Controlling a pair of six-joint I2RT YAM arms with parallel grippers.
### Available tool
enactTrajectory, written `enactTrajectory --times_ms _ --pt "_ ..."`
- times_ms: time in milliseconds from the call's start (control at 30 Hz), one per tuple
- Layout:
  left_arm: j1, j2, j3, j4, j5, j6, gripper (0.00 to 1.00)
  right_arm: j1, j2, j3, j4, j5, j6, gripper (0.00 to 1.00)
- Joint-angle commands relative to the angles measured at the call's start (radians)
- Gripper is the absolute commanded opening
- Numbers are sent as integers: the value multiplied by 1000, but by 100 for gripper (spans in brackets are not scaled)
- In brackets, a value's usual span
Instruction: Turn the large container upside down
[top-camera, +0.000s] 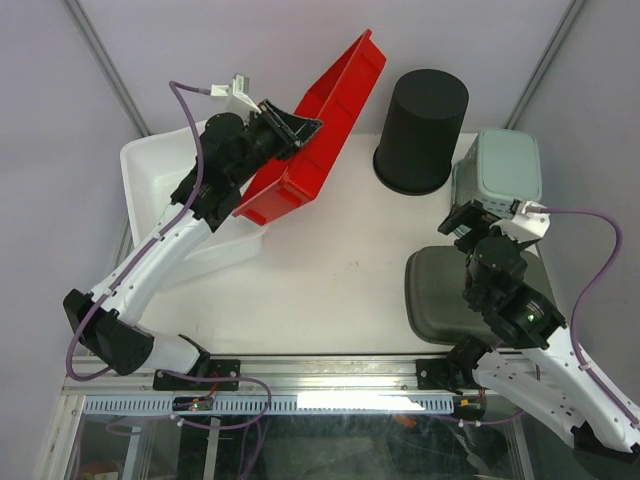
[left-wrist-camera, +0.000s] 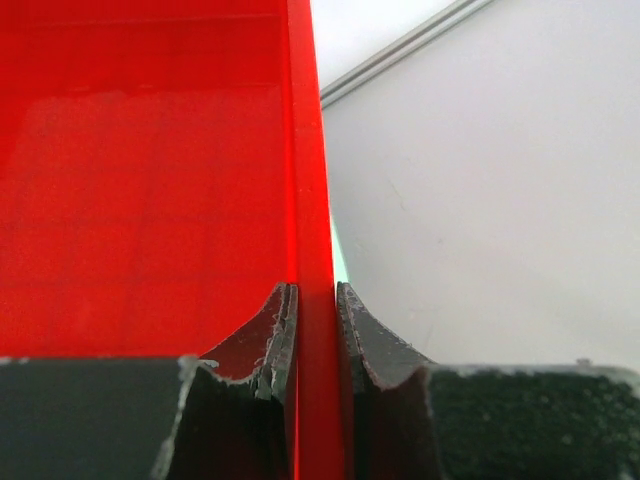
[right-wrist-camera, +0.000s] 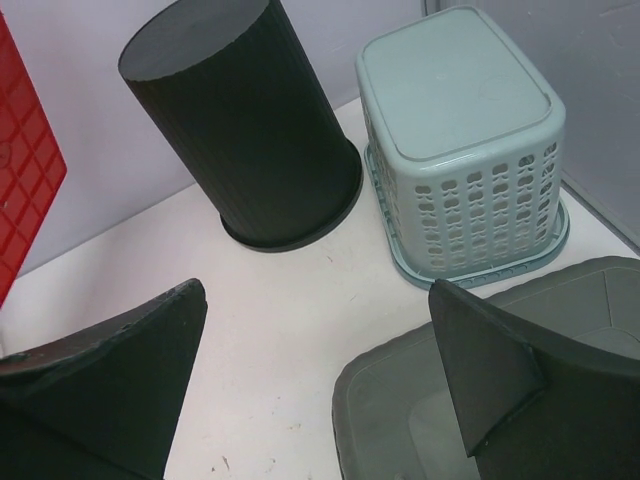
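The large red container (top-camera: 325, 120) is lifted and tilted on its side at the back left, its lower end near the table and its upper end raised toward the back wall. My left gripper (top-camera: 295, 125) is shut on its long side wall. In the left wrist view the red wall (left-wrist-camera: 308, 200) runs between my two fingertips (left-wrist-camera: 313, 300). My right gripper (top-camera: 462, 222) is open and empty at the right, hovering over the far edge of a grey tub (top-camera: 435, 295). Its spread fingers (right-wrist-camera: 150, 350) show in the right wrist view.
A white tub (top-camera: 150, 170) sits under my left arm. A black ribbed bin (top-camera: 422, 130) stands upside down at the back, and shows in the right wrist view (right-wrist-camera: 245, 120). A pale green basket (top-camera: 497, 170) stands upside down at the right (right-wrist-camera: 465, 140).
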Motion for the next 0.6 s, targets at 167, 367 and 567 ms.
enactTrajectory --times_ms 167,367,567 --pt "-126 -93 7 346 -156 -179 0 2 -79 43 6 79 15 97" --pt "-172 -63 -49 403 -263 -347 0 2 -51 80 16 128 -13 97" --pt "-172 -84 -168 432 -305 -443 0 2 -58 92 8 129 -18 97"
